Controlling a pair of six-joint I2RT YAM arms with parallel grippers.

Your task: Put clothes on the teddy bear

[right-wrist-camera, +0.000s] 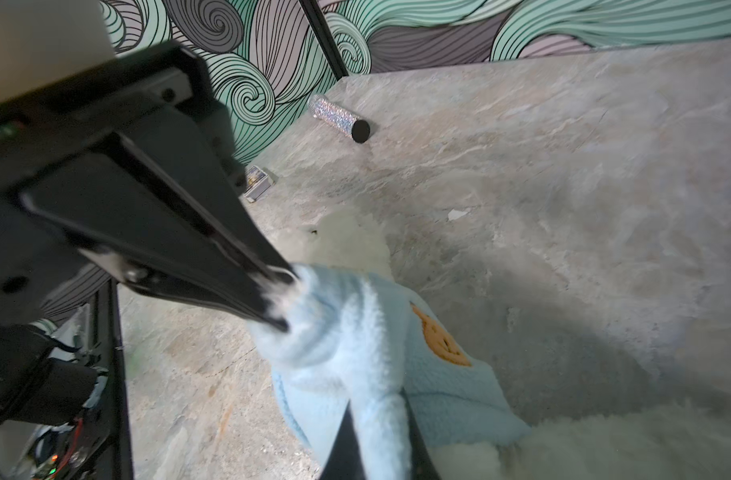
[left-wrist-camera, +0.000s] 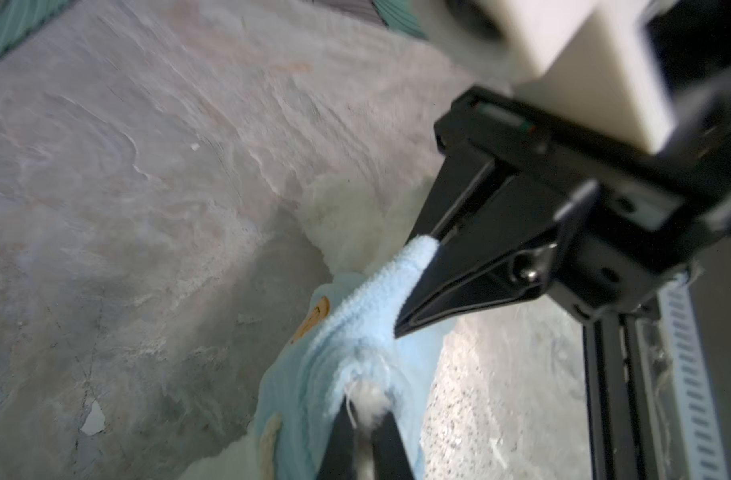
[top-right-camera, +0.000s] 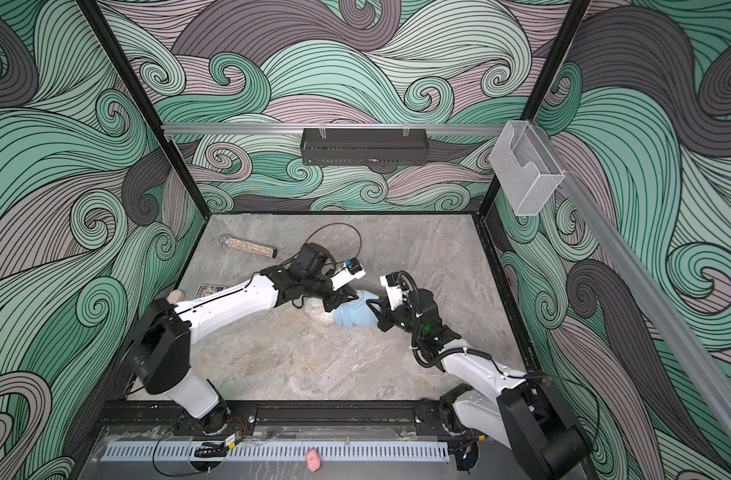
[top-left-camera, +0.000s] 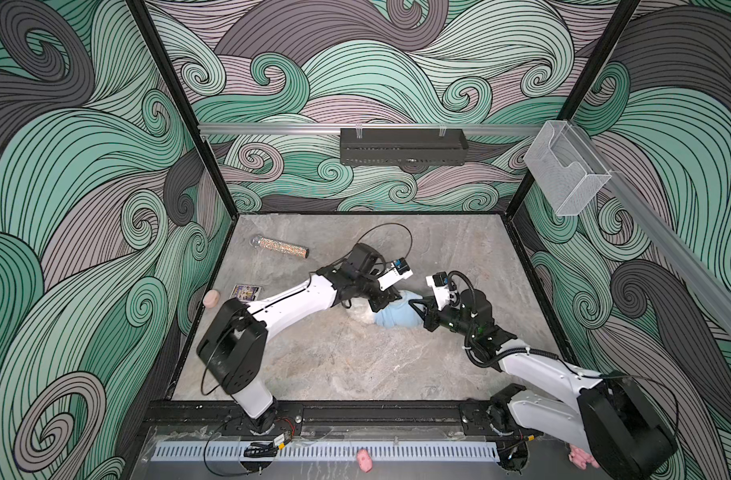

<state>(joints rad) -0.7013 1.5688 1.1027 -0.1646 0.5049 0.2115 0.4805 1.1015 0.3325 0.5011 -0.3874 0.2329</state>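
The fluffy white teddy bear [top-left-camera: 361, 314] lies just below the middle of both top views, mostly covered by a rumpled light blue fleece sweater [top-left-camera: 397, 318] with orange smiley faces, its white fur showing at the left.

White teddy bear [top-left-camera: 361, 314]; pale-blue garment [top-left-camera: 397, 318] with orange smiley patches [right-wrist-camera: 442, 340].

Even bright light, soft shadows, blurred wrist views, bowed top-view edges

Looks like a robot lab cell: printed enclosure walls [top-left-camera: 376, 62], black frame posts [top-left-camera: 168, 95], two arms [top-left-camera: 297, 297] bolted beside the counter [top-left-camera: 355, 357].
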